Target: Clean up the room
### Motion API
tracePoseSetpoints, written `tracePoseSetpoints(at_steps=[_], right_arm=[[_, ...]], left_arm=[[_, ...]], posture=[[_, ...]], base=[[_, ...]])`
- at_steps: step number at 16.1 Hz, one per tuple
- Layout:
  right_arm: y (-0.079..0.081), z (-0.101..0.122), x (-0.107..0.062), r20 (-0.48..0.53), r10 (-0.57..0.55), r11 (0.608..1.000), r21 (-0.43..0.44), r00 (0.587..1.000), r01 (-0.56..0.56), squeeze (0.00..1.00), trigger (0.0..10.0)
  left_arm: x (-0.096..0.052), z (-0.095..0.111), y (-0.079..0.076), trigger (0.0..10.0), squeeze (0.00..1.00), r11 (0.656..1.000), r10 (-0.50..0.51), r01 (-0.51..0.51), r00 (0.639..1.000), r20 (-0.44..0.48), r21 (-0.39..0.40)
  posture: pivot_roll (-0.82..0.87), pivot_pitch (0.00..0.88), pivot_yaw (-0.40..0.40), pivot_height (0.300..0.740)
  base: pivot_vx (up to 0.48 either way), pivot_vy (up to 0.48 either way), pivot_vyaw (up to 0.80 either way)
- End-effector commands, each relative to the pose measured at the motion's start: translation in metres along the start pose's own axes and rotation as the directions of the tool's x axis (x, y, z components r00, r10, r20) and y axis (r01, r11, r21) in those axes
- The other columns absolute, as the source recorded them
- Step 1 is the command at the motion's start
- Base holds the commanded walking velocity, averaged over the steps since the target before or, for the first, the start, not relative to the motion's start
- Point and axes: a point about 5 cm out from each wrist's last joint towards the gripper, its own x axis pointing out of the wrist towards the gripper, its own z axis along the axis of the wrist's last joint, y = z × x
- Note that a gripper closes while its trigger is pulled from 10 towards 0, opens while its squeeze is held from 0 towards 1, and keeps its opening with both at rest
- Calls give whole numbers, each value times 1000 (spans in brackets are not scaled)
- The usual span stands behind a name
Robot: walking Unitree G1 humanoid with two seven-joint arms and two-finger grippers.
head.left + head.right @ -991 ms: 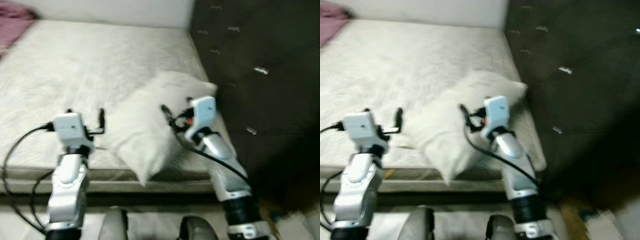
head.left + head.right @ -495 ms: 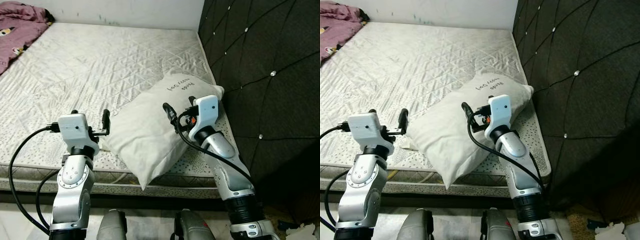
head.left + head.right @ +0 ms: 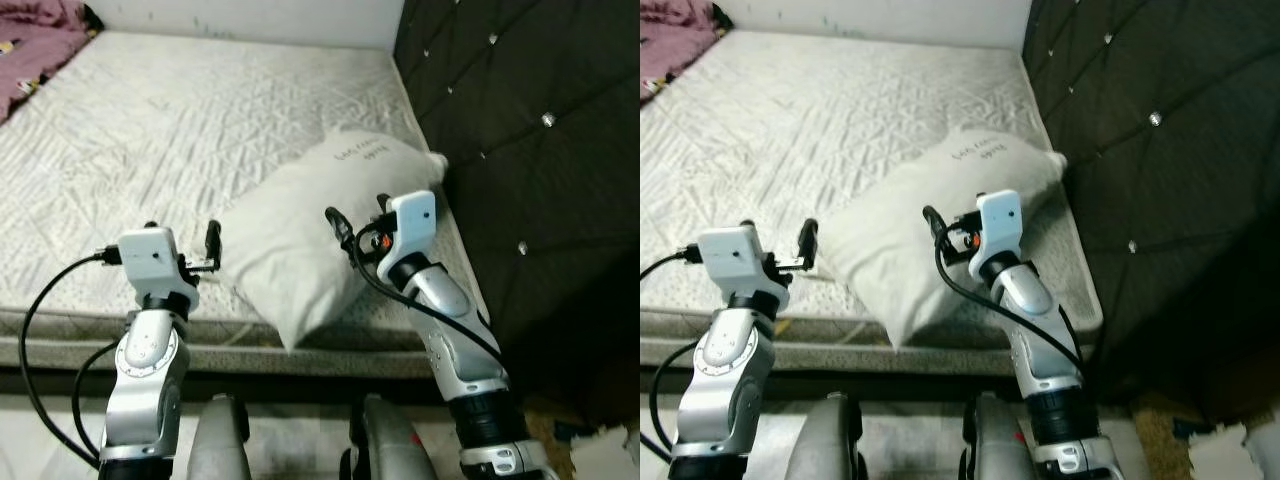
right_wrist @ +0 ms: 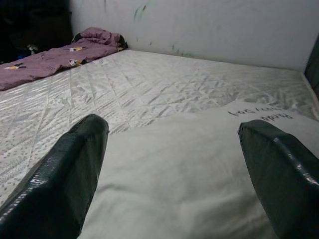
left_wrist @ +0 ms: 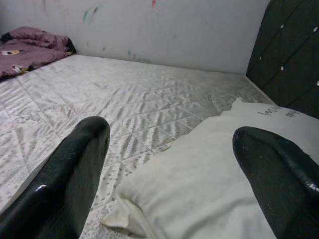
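The robot is standing at the near edge of the mattress [image 3: 200, 130], a bare quilted white one, and both arms are reaching out over it. The white pillow [image 3: 310, 230] is lying on the near right part of the mattress, close to the dark tufted headboard [image 3: 520, 150] on the right, with one corner hanging toward the near edge and some handwriting on its far end. The left gripper [image 3: 180, 240] is hovering just left of the pillow's near corner, its fingers [image 5: 65, 174] spread wide and gripping nothing. The right gripper [image 3: 355, 222] is hanging right over the pillow's middle, its fingers [image 4: 60, 169] also standing far apart with nothing between them; whether they are touching the fabric is hard to say. At the far left corner of the mattress a purple blanket [image 4: 55, 55] is lying bunched up. Beyond the mattress a pale wall [image 5: 164, 30] with a few coloured smudges is showing.
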Motion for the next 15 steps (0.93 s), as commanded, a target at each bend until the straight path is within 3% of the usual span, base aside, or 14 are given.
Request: tracePoseSetpoints(at_steps=[1,10,15], right_arm=[[0,-1,0,-12,10,1000,1,1000,-10,0,10000],[4,-1,2,-5,47,998,-38,999,-47,0,10000],[5,-1,4,-4,45,998,-34,999,-46,0,10000]], left_arm=[[0,3,1,10000,0,1000,12,-12,1000,6,-7],[-2,3,0,10000,0,1000,-6,6,1000,18,-14],[1,2,0,10000,0,1000,-14,14,1000,6,-12]], posture=[[-80,55,-44,611],[-75,40,-48,611],[-77,49,-49,611]], base=[[0,0,0],[363,0,0],[394,0,240]])
